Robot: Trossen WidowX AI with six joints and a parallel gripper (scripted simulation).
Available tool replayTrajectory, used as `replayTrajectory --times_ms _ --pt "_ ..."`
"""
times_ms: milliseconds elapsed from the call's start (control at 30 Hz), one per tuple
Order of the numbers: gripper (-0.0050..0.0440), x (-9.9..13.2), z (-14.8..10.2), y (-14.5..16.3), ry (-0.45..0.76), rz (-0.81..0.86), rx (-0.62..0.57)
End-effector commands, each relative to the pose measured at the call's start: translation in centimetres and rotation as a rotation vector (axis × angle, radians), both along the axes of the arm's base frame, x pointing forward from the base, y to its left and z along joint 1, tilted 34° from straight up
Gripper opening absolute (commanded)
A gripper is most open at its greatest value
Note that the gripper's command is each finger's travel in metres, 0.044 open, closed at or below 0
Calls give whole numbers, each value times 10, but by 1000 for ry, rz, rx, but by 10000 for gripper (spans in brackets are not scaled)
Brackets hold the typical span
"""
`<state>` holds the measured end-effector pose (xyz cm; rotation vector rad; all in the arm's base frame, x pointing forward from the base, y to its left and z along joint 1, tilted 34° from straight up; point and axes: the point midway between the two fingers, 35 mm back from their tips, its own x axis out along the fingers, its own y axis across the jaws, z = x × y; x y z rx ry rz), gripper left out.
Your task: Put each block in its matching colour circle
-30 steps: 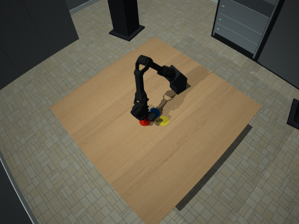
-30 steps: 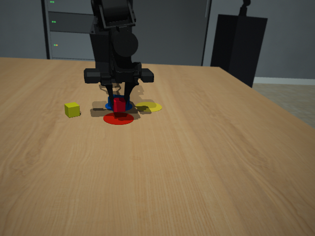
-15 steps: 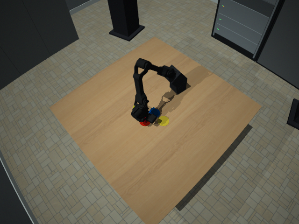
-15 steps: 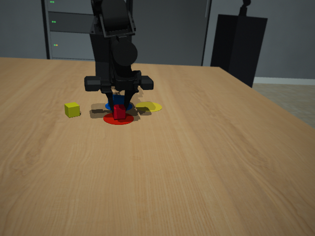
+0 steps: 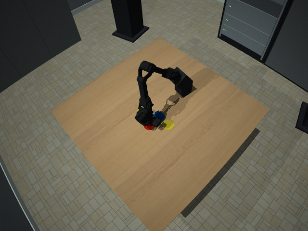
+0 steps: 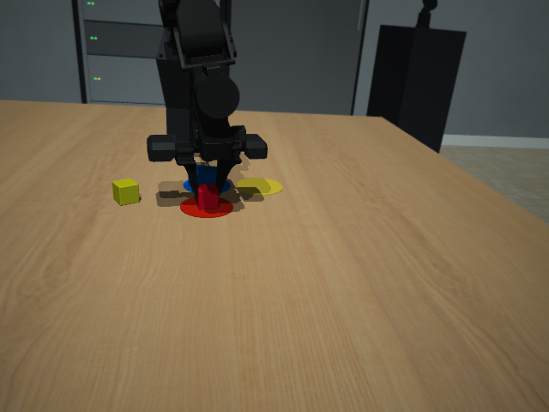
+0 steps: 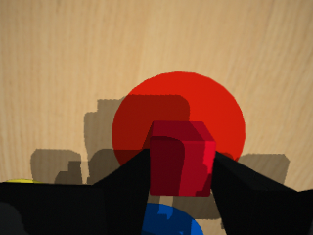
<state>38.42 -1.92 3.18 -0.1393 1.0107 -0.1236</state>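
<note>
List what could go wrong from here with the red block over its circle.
1. The gripper is shut on the red block, which sits toward the robot-side edge of the red circle; letting go here might leave a corner outside it.
2. The blue circle lies right behind, so a small drift backward could put the block on the wrong colour.
3. The yellow block waits outside the yellow circle.

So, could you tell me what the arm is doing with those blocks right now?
The gripper is shut on the red block and holds it low over the red circle; whether it touches the table cannot be told. The yellow block sits on the wooden table to the side, well apart from the yellow circle. The blue circle lies just behind the gripper.
</note>
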Motion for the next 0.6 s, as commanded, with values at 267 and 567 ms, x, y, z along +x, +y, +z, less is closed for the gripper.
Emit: replayTrajectory --times_ms 267,567 --pt "195 3 11 1 -28 1 0" --pt "195 3 11 1 -28 1 0"
